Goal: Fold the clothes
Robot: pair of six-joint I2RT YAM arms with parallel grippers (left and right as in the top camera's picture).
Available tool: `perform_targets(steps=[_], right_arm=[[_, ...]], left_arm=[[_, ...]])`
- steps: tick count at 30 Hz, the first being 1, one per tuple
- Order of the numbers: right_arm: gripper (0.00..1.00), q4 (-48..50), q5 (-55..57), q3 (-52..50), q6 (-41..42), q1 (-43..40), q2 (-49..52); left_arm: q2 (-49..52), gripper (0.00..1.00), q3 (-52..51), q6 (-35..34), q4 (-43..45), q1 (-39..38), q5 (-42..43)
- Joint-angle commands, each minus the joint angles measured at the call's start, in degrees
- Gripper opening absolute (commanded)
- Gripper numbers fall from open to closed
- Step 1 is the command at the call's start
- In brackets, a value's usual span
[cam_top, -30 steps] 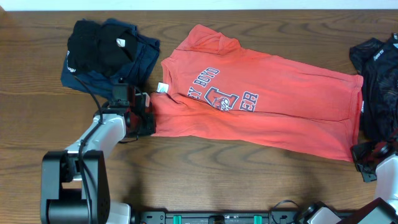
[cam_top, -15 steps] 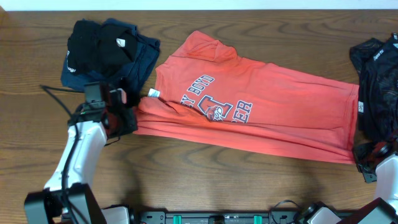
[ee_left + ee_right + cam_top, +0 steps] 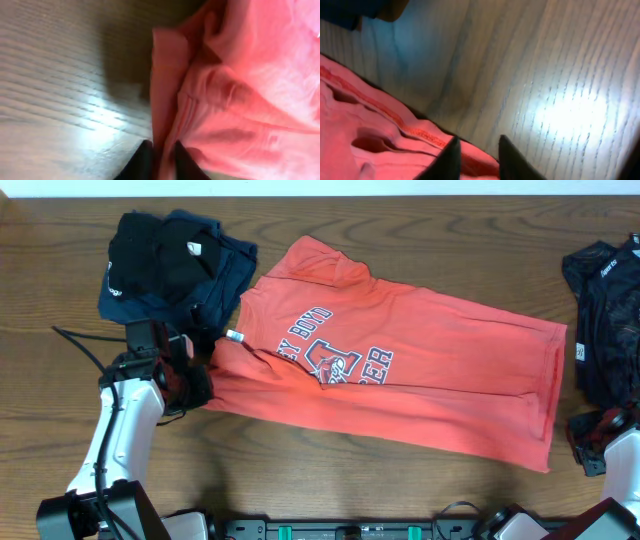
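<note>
The orange-red T-shirt (image 3: 420,380) lies spread flat across the table, its navy-and-white lettering facing up. My left gripper (image 3: 197,380) is at the shirt's left edge. In the left wrist view its jaws (image 3: 162,160) stand slightly apart, with a raised fold of the shirt (image 3: 225,90) running between them. My right gripper (image 3: 590,430) is at the table's right side, just off the shirt's hem. In the right wrist view it (image 3: 477,157) is open, and the stitched hem (image 3: 395,120) lies loose beyond the fingertips.
A pile of black and navy garments (image 3: 170,265) sits at the back left, close behind my left gripper. Another black garment (image 3: 605,320) lies at the right edge. Bare wooden table (image 3: 300,470) runs along the front.
My left arm has pulled the shirt leftward across the table. Both grippers, shut a moment ago, now have their jaws parted. The right arm has stayed in place.
</note>
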Motion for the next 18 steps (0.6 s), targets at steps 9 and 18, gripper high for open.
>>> perform_targets(steps=[9,18], right_arm=[[0.5,5.7,-13.3,1.4,-6.7,-0.4,-0.3],[0.39,6.7,-38.6,6.7,-18.6,0.5,-0.3]], left_arm=[[-0.8,0.72,1.9,-0.1,-2.4,0.4,-1.4],[-1.5,0.63,5.2,-0.1,1.4,-1.7,12.2]])
